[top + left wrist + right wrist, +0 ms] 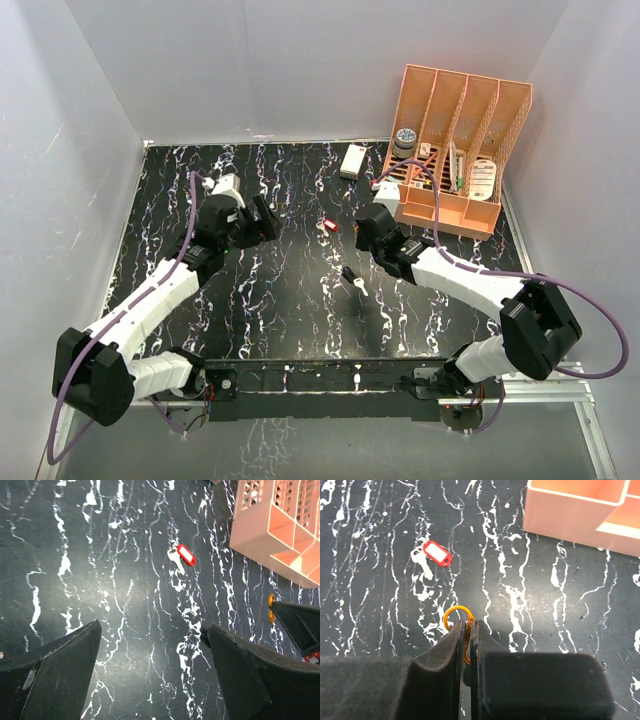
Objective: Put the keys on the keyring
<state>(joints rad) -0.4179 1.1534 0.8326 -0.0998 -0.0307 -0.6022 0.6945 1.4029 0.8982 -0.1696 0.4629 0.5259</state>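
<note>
The red-headed key (pixel 324 225) lies flat on the black marbled table between my two grippers; it also shows in the left wrist view (pixel 185 555) and the right wrist view (pixel 436 554). The black-headed key (pixel 351 279) lies nearer the front, below my right gripper. My right gripper (pixel 361 232) is shut on the orange keyring (pixel 456 612), whose loop sticks out past the fingertips well above the table; the ring also shows in the left wrist view (pixel 271 608). My left gripper (pixel 264 222) is open and empty, left of the red-headed key.
An orange slotted organizer (pixel 456 150) stands at the back right, close behind my right gripper. A white rectangular box (pixel 351 160) lies at the back centre. White walls enclose the table on three sides.
</note>
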